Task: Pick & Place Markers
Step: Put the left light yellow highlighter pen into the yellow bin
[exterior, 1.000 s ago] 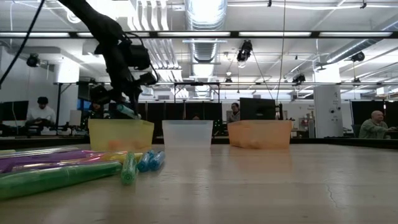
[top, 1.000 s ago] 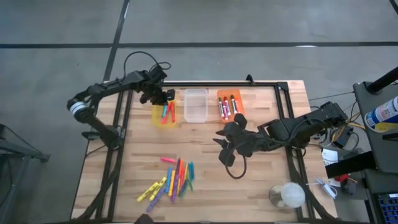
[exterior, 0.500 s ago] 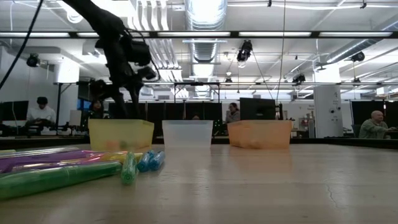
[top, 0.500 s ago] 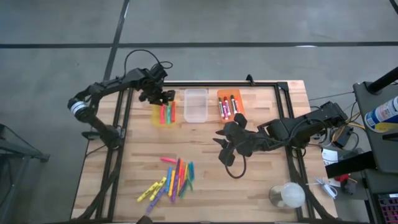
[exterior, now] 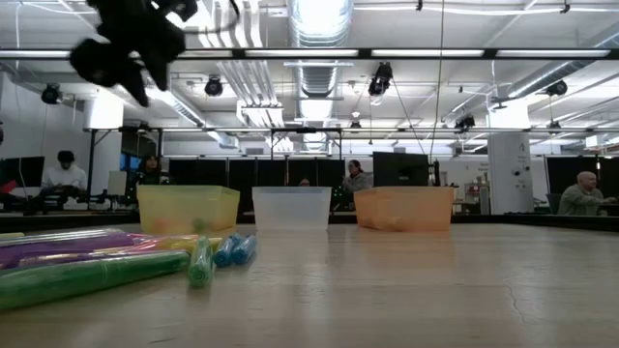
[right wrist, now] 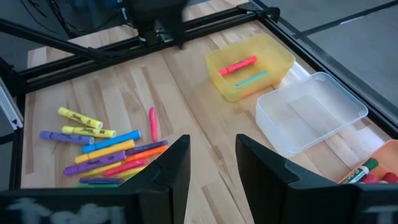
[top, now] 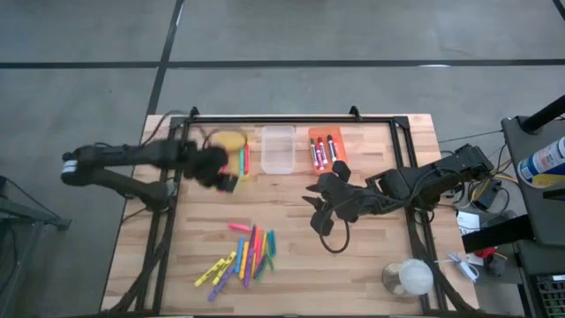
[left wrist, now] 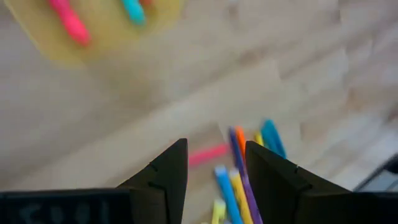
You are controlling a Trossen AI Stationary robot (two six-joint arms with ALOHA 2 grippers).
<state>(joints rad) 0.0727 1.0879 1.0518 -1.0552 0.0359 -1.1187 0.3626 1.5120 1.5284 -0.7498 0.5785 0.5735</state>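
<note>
While blurred: left tool (top: 221, 172) hangs above the surface (top: 371, 256), just near of the yellow bin (top: 231, 159), fingers (left wrist: 168, 174) spread, nothing between them.
Right tool (top: 320, 212): high over the surface at centre-right, near of the orange bin (top: 340, 146); fingers (right wrist: 171, 171) parted, gripping nothing.
Markers (top: 243, 256): loose heap at near left, pink, yellow, blue, purple, orange and green lying mixed; one pink marker (top: 237, 227) lies just far of the heap.
Yellow bin: far left; holds a pink and a teal marker.
Clear bin (top: 277, 148): between the yellow and orange ones.
Orange bin: holds white-bodied markers with coloured caps.
Room: seated people behind the surface.
</note>
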